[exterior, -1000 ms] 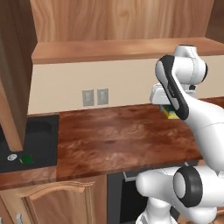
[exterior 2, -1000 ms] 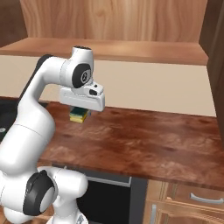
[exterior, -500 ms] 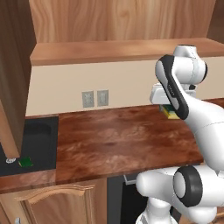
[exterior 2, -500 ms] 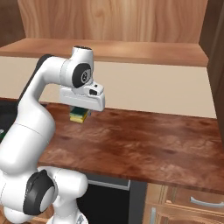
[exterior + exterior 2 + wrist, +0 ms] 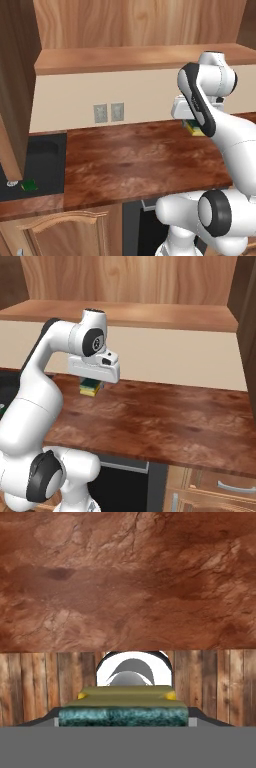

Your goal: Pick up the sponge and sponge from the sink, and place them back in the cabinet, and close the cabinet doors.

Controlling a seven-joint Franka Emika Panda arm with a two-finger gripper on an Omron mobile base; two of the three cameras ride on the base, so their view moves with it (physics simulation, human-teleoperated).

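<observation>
Standing still in the kitchen, the robot's base has kept both base views much as they were a second ago: the black sink still sits toward the left edge of the left base view, while the arm's pose looks unchanged. White and dark-jointed, the arm reaches over the reddish-brown table, its hand hanging at centre left of the right base view and at centre right of the left base view. Between the hand's closed fingers sits a sponge, dark green on one face and yellow on the other, gripped and lifted clear of the table. From the hand camera, that sponge lies across the bottom centre of the frame, the green face toward the lens and the yellow layer behind it, with the table's mottled surface spread across the upper half.

At the lower left of the left base view, a second sponge rests in the sink, just beside the bottom corner of an open cabinet door that runs down the left edge of the frame. Across the top of both base views stretches the cabinet, its lighter wood-grain interior showing above its lower board. Two grey wall outlets sit on the cream wall below it.
</observation>
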